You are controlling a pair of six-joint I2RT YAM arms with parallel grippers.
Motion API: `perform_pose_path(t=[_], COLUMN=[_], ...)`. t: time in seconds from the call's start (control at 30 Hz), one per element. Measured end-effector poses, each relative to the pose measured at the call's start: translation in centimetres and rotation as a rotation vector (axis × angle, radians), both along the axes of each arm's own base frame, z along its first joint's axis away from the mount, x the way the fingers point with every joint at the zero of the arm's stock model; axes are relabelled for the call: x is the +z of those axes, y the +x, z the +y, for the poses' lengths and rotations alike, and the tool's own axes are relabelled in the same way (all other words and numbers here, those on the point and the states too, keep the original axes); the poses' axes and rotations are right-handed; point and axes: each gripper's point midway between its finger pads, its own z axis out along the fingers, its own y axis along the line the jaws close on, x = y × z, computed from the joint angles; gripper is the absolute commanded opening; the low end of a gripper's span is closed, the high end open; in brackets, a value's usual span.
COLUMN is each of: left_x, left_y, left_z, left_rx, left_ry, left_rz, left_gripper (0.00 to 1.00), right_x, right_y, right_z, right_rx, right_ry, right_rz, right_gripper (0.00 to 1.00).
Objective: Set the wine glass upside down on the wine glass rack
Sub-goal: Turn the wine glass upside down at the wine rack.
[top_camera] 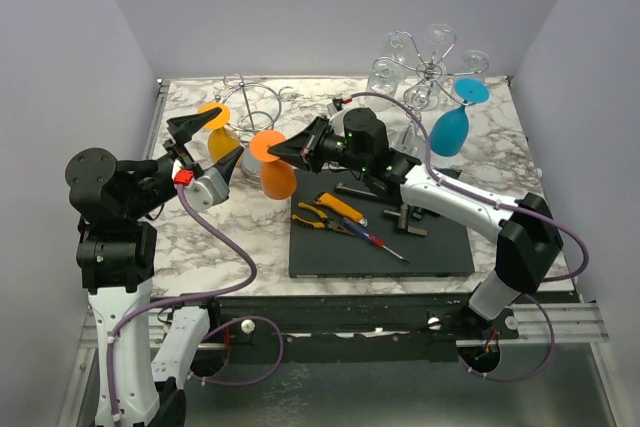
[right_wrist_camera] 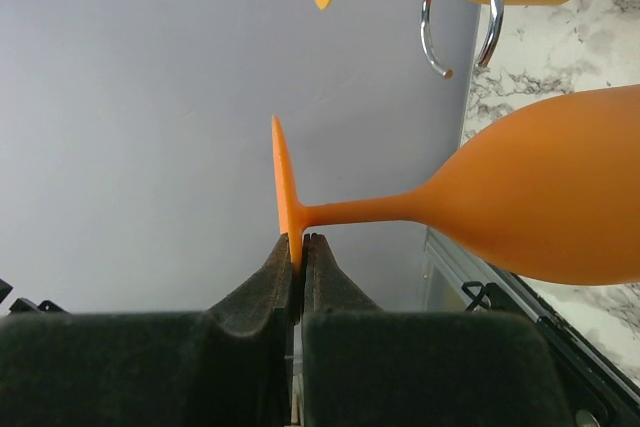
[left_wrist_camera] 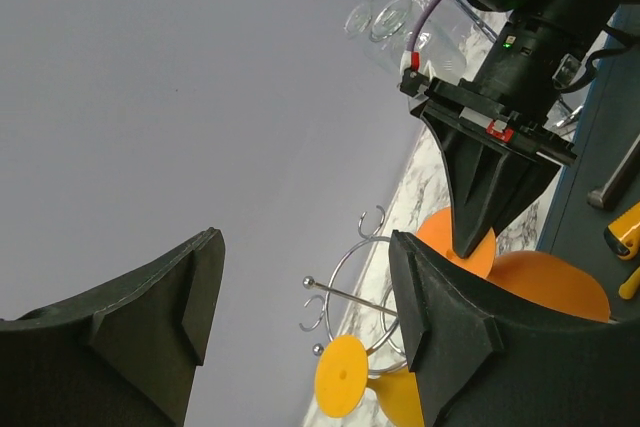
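An orange wine glass (top_camera: 278, 179) is held in the air above the left middle of a marbled table (top_camera: 505, 152), just to the right of a chrome wire wine glass rack (top_camera: 258, 97) and not touching it. The right gripper (top_camera: 272, 154) has its claw pressed together on the rim of the glass's flat round foot; in the right wrist view the thin foot sits edge-on between the two dark pads (right_wrist_camera: 255, 292), and the stem runs sideways from there to the bowl (right_wrist_camera: 540, 197). In the top view the foot appears above the bowl. A second, yellow-orange glass (top_camera: 213, 113) is at the rack, its foot next to the wire hooks (right_wrist_camera: 494, 22). The left gripper (top_camera: 222, 139) hovers close to that glass with its claw spread wide and nothing between its fingers (left_wrist_camera: 140, 327). Nearer on the table lies a dark mat (top_camera: 400, 252) with yellow-handled pliers (top_camera: 330, 209) and a red-handled screwdriver (top_camera: 378, 241) on it. At the far right, another rack carries clear glasses (top_camera: 420, 67) and a blue glass (top_camera: 450, 130).
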Motion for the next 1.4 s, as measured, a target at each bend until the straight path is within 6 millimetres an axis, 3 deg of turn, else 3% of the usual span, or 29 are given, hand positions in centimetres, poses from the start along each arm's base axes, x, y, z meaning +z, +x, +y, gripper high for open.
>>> perform_pose_path(t=[0.47,1.0,1.4], left_x=[-0.2,-0.7,-0.8], left_y=[0.1,0.2,0.2], left_z=[0.0,0.0,0.0], left_rx=[0.0,0.0,-0.001], left_ry=[0.0,-0.001,-0.004], left_rz=[0.001,0.009,0.013], left_gripper=[0.73,0.73,0.74], right_x=[-2.4,-2.1,-3.3], right_y=[2.8,5.0,5.7], right_z=[0.9,0.7,1.2], right_rx=[-0.018,-0.05,-0.057], right_ry=[0.025,0.053,0.056], right_rz=[0.051,0.025,0.052], right_gripper=[0.01,0.01,0.04])
